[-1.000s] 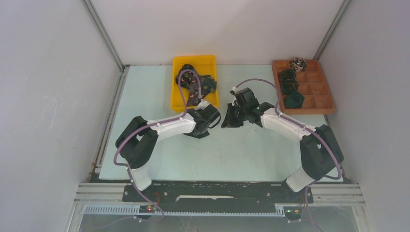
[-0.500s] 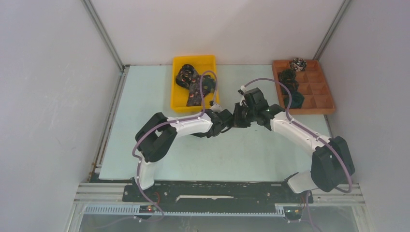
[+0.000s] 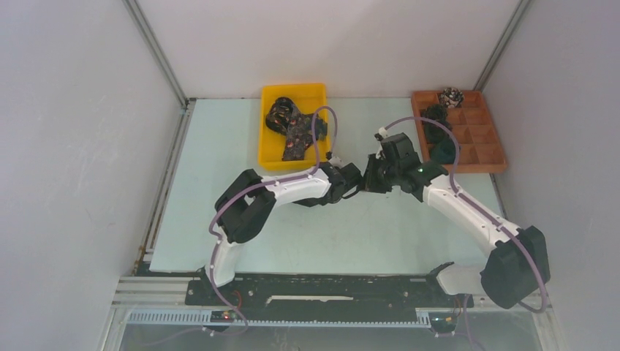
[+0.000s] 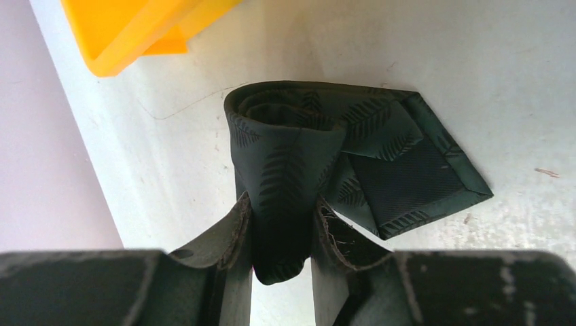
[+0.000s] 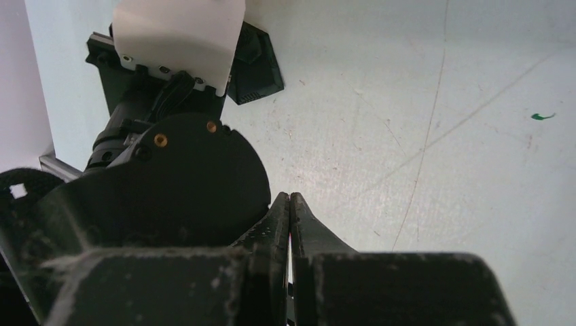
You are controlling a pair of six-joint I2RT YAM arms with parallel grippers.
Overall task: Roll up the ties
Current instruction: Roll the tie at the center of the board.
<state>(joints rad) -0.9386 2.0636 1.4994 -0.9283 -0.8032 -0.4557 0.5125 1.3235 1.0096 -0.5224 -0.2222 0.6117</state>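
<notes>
A dark green tie with a faint leaf pattern is rolled into a coil. My left gripper is shut on the coil's near side. The tie's pointed end lies flat on the table to the right. From above, the left gripper sits mid-table, nose to nose with my right gripper. The right gripper is shut with nothing in it, beside the left arm's wrist. A corner of the tie shows past that wrist.
A yellow bin at the back holds several loose patterned ties; its corner shows in the left wrist view. A brown compartment tray at the back right holds rolled ties. Grey walls close both sides.
Both arms have shifted right. The left arm has stretched out from beside the yellow bin toward the table's middle, and the right gripper has backed off toward the tray.
</notes>
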